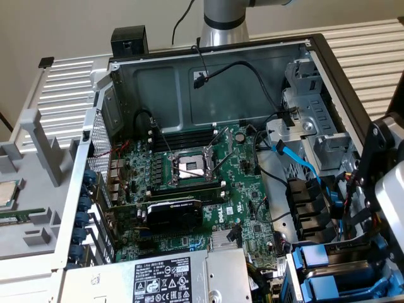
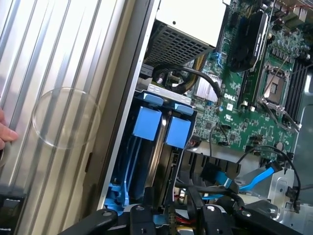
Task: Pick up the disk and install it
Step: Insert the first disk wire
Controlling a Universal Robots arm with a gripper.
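- Gripper: hangs over the drive bay at a corner of the case; you cannot tell whether it is clenched or released.
- Disk: blue-framed, seated in that bay, just beside a second blue carrier.
- Power supply: near the bay, along the same case edge.

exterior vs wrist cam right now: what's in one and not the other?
Exterior: small square silver processor chip on the grey plastic tray, the arm's grey metal column behind the open computer case. Wrist: a person's fingertip beside the ribbed silver panel. Both: green motherboard, black graphics card, two bright blue plastic drive carriers, light blue flat cable.
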